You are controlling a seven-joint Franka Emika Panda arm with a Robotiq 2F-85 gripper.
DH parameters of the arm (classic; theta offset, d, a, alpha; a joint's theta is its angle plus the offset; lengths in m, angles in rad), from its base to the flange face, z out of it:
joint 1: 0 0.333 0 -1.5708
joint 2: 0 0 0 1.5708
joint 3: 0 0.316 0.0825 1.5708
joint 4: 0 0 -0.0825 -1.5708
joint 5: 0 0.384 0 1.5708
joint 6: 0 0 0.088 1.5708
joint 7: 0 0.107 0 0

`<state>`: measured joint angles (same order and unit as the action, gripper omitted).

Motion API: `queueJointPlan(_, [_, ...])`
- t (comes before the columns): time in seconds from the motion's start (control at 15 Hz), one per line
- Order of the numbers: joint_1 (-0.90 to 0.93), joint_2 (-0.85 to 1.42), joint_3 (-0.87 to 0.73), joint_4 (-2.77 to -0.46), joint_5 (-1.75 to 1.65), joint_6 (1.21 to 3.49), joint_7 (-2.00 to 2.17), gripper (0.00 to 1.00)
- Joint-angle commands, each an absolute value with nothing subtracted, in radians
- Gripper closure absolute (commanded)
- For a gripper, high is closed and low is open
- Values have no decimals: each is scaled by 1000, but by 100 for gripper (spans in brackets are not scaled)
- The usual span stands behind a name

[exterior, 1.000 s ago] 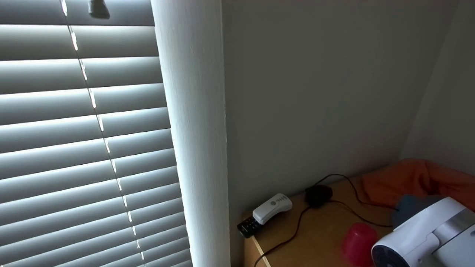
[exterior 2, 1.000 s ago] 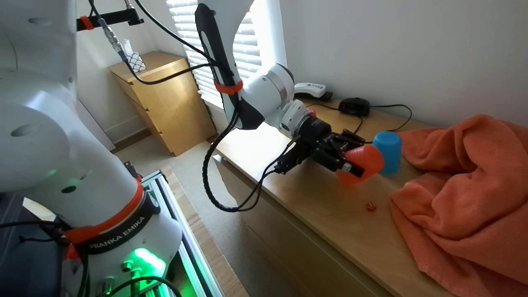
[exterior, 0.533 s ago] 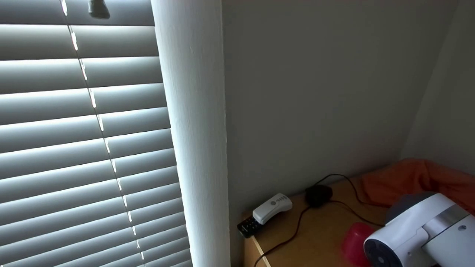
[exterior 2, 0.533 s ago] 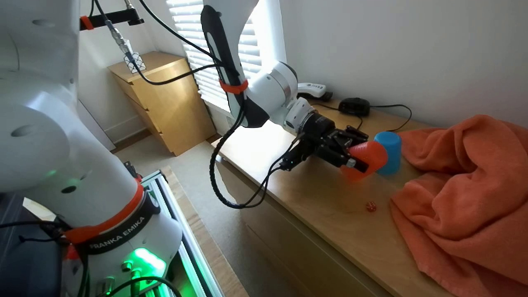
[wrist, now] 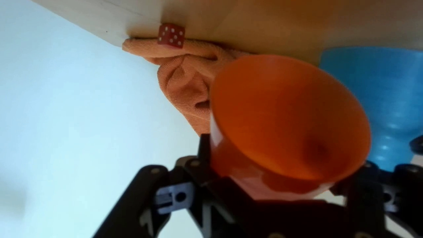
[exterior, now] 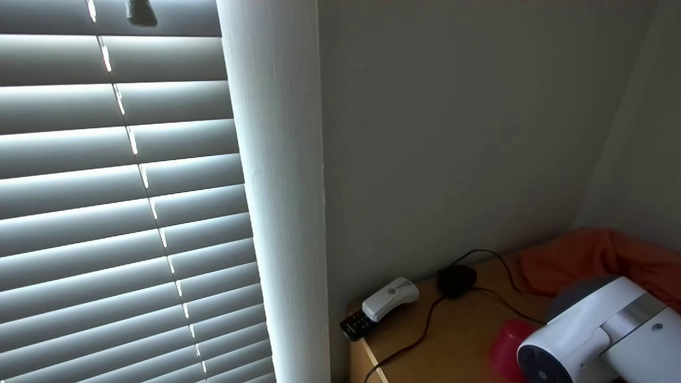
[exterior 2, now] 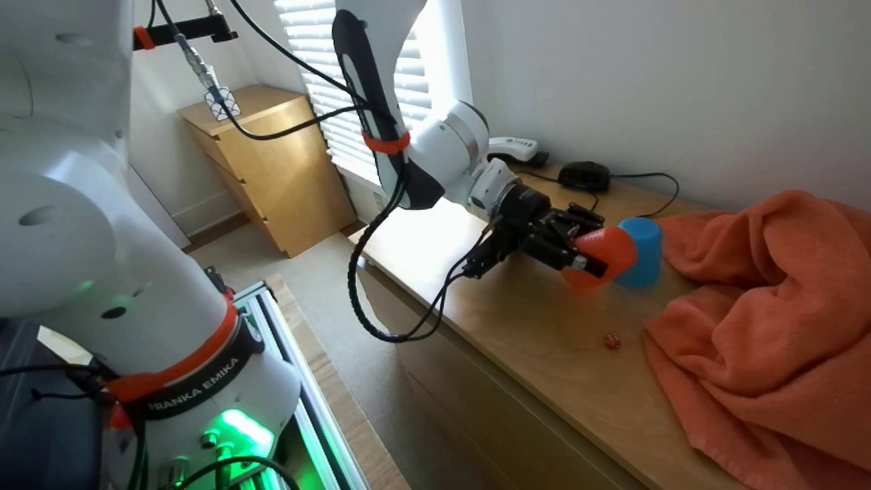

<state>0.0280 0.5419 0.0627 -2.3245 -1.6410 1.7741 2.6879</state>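
blue cup [exterior 2: 643,255]: stood upside down on the wooden dresser top [exterior 2: 544,333]; in the wrist view it is partly covered by the cup that is held.
gripper [exterior 2: 599,243]: placed just beside the blue cup, on the side from which the arm [exterior 2: 452,139] is extended; its fingers [exterior 2: 593,267] are clamped on opposite sides of an orange cup [exterior 2: 616,246].
orange cup: gripped and tilted beside the blue cup, its hollow inside shown in the wrist view; whether the two cups are touching cannot be told.
red die [exterior 2: 612,340]: set on the dresser top, in an exterior view seen below and slightly left of the blue cup.
orange towel [exterior 2: 769,320]: heaped near the blue cup, on the side away from the gripper.
pink cup [exterior: 505,348]: found nearer the window blind [exterior: 69,197] than the blue cup is, and partly hidden by the arm.
black device [exterior 2: 584,175]: laid by the wall [exterior 2: 646,95], farther back than the blue cup; a cable [exterior 2: 639,174] is looped from it toward that cup.
white handset [exterior 2: 514,148]: rested over a black remote [exterior: 357,325], well apart from the blue cup.
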Motion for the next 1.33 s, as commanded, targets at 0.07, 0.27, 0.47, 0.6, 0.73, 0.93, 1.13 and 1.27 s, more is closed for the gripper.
queueJointPlan(0.07, [30, 577, 76, -2333, -1727, 1783, 2687, 52])
queueJointPlan(0.27, [28, 579, 83, -2342, -1771, 1791, 2685, 52])
queueJointPlan(0.47, [26, 580, 92, -2351, -1768, 1789, 2675, 52])
queueJointPlan(0.6, [25, 580, 92, -2352, -1779, 1793, 2673, 52])
queueJointPlan(0.73, [25, 583, 91, -2353, -1801, 1795, 2671, 52])
queueJointPlan(0.93, [16, 591, 95, -2349, -1834, 1825, 2665, 52])
queueJointPlan(1.13, [12, 589, 96, -2356, -1875, 1839, 2662, 52])
queueJointPlan(1.27, [9, 587, 94, -2360, -1909, 1850, 2664, 52])
